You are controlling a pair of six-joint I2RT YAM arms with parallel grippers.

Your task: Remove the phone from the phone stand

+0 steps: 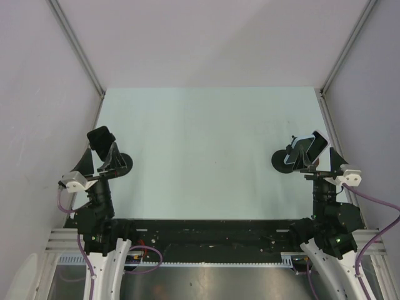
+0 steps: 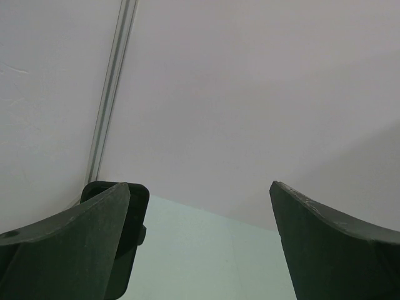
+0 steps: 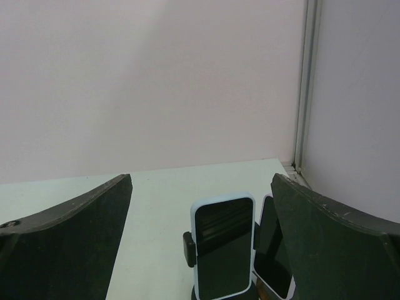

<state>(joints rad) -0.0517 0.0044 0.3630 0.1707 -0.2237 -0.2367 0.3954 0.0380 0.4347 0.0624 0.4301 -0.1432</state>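
Note:
A phone in a white case stands upright in a black phone stand with side clamps, screen dark. A second white-cased phone stands just to its right, partly hidden behind my right finger. From above, the first phone sits over the stand's round base, with the second to its right, at the table's right. My right gripper is open just short of them, and it also shows from above. My left gripper is open and empty, seen from above at the table's left.
A black rounded slab on a second stand with a round base stands at the left. It shows behind my left finger in the left wrist view. Enclosure walls and corner posts stand close on both sides.

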